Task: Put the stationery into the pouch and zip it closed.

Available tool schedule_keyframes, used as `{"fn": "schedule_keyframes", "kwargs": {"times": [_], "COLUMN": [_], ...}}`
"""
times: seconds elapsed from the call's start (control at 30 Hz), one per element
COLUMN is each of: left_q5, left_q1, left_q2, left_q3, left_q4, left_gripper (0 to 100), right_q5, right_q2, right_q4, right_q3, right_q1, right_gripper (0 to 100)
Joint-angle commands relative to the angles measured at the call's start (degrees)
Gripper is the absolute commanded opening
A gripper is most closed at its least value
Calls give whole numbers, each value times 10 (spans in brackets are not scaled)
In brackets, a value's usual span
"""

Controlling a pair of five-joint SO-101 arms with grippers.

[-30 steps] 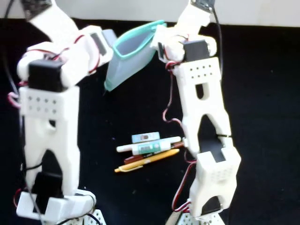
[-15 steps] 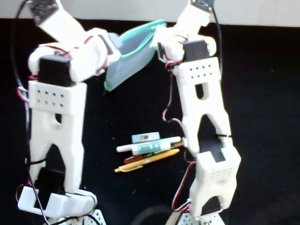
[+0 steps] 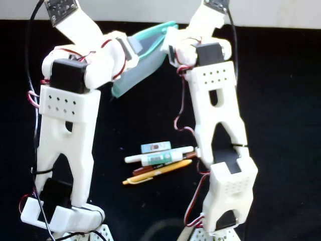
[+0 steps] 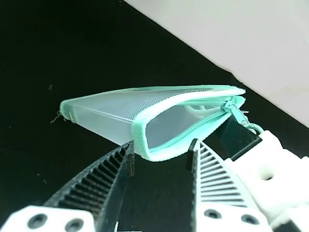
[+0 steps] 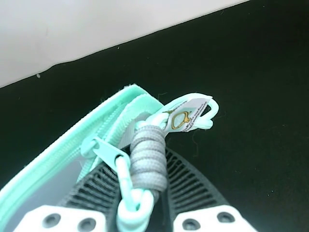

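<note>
A mint-green mesh pouch (image 3: 144,59) hangs tilted in the air at the back of the black table, its mouth unzipped. My right gripper (image 3: 169,44) is shut on the pouch's zipper end (image 5: 113,130), beside the zip pull (image 5: 104,152), a grey cord loop (image 5: 147,157) and a tag. My left gripper (image 4: 161,162) is open at the pouch (image 4: 145,113), one finger on each side of the lower lip of the mouth. The stationery (image 3: 158,161) lies in a pile on the table between the arms: a white marker, a green-labelled tube, a small blue item, a yellow pen (image 3: 156,173) and a brown pencil.
The black table (image 3: 281,100) ends at a white wall (image 3: 150,9) just behind the pouch. Both white arm bodies stand tall on either side of the stationery, with red wires along them. There is open table to the right of the right arm.
The left arm has swung up and to the right, bringing its gripper to the pouch's mouth. The pouch, the right arm and the stationery have stayed put.
</note>
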Motion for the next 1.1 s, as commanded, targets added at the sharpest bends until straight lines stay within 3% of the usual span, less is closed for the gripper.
{"fn": "schedule_keyframes", "kwargs": {"times": [0.0, 0.6, 0.83, 1.07], "left_q5": [-22, -21, -31, -80], "left_q1": [2, -25, -35, -35], "left_q2": [-2, 102, 100, 100], "left_q3": [-15, -9, -12, -87], "left_q4": [-12, -40, -40, -13], "left_gripper": [206, 205, 2, 7], "right_q5": [9, 9, 10, 10], "right_q2": [-4, -4, -3, -3], "right_q4": [-5, -4, -4, -3], "right_q3": [-4, -4, -3, -3], "right_q1": [3, 5, 5, 6], "right_gripper": [6, 6, 6, 9]}}
